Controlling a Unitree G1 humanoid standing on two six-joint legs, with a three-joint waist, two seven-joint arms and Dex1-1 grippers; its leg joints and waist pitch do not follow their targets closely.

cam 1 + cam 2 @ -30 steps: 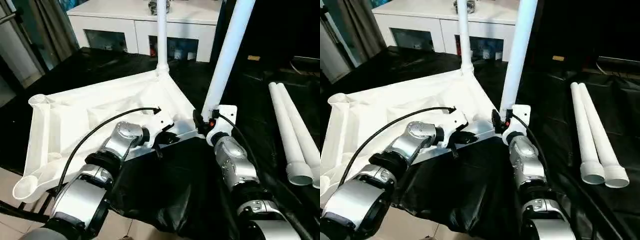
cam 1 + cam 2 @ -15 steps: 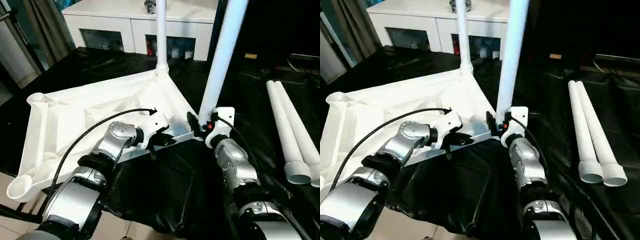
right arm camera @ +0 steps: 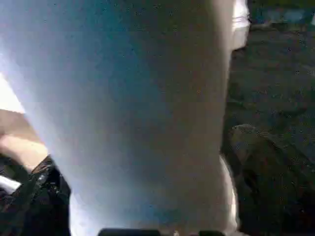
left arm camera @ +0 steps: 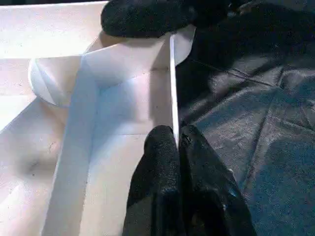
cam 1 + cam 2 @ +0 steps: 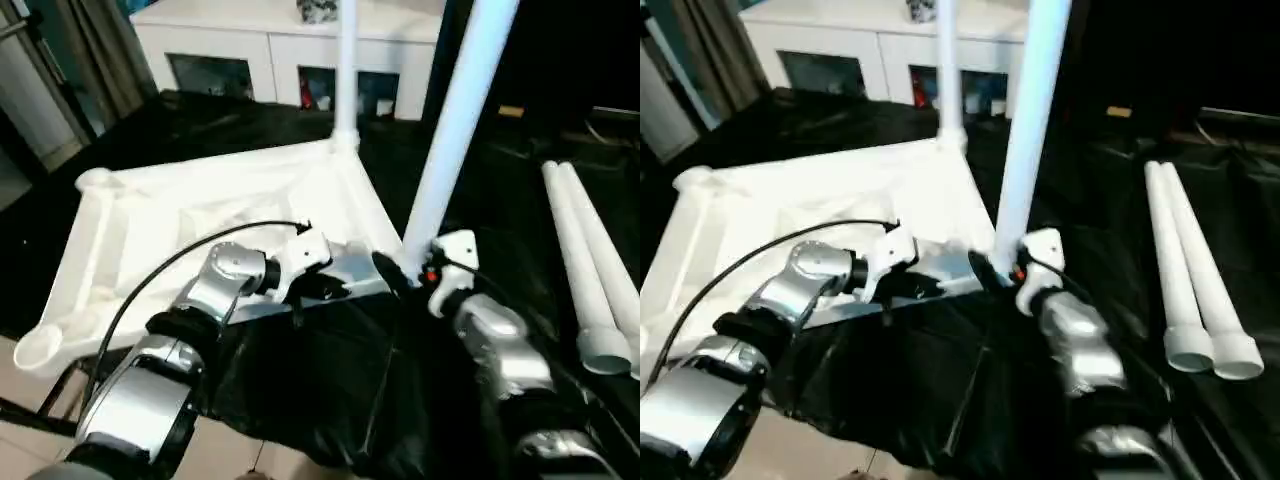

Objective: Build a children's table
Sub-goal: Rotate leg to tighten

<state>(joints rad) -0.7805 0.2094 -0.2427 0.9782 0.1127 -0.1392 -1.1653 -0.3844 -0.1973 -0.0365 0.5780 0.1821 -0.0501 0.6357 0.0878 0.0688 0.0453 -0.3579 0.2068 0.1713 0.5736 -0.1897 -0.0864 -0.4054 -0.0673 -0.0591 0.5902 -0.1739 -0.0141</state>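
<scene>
The children's table lies as a white tabletop (image 5: 200, 210) turned underside up on black cloth. One white leg (image 5: 346, 60) stands upright in its far corner socket. A second leg (image 5: 455, 120) stands in the near right corner. My left gripper (image 4: 176, 142) is shut on the thin near rim of the tabletop, with one finger on each side of it. My right gripper (image 5: 410, 265) is open around the base of the near leg, and one black finger (image 5: 385, 270) stands off to the leg's left. In the right wrist view that leg (image 3: 128, 108) is very close.
Two loose white legs (image 5: 590, 270) lie side by side on the black cloth (image 5: 330, 390) at the right. A white glass-doored cabinet (image 5: 280, 40) stands behind the work. Tiled floor shows at the near left.
My right gripper's fingers have spread apart from the near leg's base, and the leg stays upright. The left gripper keeps its hold on the rim. The camera has shifted a little.
</scene>
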